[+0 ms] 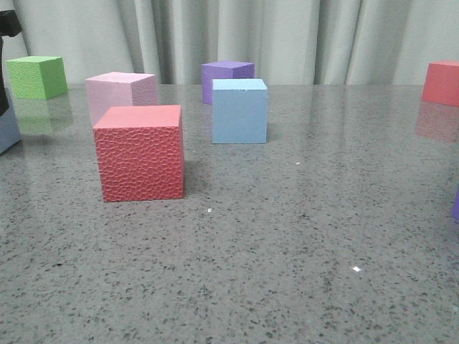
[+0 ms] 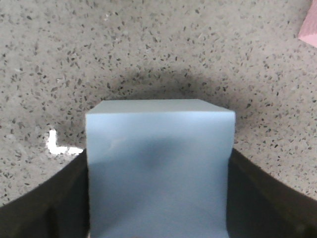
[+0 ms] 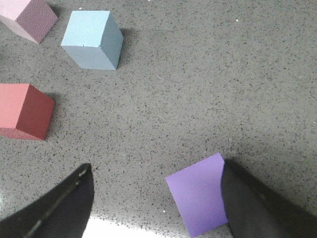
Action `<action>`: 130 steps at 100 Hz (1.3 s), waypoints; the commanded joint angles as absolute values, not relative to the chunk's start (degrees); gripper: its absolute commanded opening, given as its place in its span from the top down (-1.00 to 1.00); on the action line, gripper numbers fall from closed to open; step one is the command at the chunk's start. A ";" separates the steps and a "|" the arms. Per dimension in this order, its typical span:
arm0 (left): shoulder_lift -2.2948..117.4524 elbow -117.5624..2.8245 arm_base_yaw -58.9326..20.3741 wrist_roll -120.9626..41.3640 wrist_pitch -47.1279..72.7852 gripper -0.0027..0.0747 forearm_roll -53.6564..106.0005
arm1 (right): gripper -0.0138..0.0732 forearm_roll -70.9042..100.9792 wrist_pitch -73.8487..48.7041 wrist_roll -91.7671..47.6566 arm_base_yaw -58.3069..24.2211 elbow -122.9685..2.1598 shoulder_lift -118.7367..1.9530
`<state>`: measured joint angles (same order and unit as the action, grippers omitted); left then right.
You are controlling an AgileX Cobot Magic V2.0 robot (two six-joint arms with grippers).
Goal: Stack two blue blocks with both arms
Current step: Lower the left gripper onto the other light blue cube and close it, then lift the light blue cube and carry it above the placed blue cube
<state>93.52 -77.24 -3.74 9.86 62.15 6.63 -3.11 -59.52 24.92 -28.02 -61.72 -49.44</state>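
One pale blue block (image 2: 158,168) sits between my left gripper's (image 2: 158,153) dark fingers (image 2: 54,203), which are closing on both of its sides just over the speckled table. In the front view only an edge of this block (image 1: 6,130) and a bit of the black left arm (image 1: 7,23) show at the far left. The other blue block (image 1: 239,111) stands free mid-table in front of a purple cube (image 1: 227,73); it also shows in the right wrist view (image 3: 91,39). My right gripper (image 3: 156,166) is open and holds nothing, far from that block.
A second purple cube (image 3: 200,193) lies beside my right gripper's finger (image 3: 262,203). A textured red cube (image 1: 140,152), a pink cube (image 1: 120,93), a green cube (image 1: 37,76) and a red cube (image 1: 442,82) stand on the table.
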 commanded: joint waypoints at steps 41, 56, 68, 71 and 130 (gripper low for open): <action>91.42 -80.15 -3.69 9.62 63.77 0.64 8.41 | -0.55 -4.68 -55.30 24.39 -27.92 -63.01 -48.86; 91.42 -85.11 -4.56 9.62 67.78 0.66 8.49 | -0.55 -4.68 -55.30 24.39 -27.92 -63.01 -48.86; 92.11 -91.16 -6.90 10.88 71.57 0.66 8.49 | -0.55 -4.68 -55.30 24.39 -27.92 -63.01 -48.86; 92.43 -92.80 -7.74 11.67 72.70 0.66 8.23 | -0.55 -4.68 -55.24 24.39 -27.92 -63.01 -48.86; 101.35 -115.57 -24.93 26.61 72.69 0.66 9.53 | -0.55 -4.68 -54.30 24.39 -27.92 -63.01 -48.86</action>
<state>102.30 -111.56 -22.56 24.49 71.86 7.73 -3.56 -58.28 24.92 -28.02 -61.72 -49.44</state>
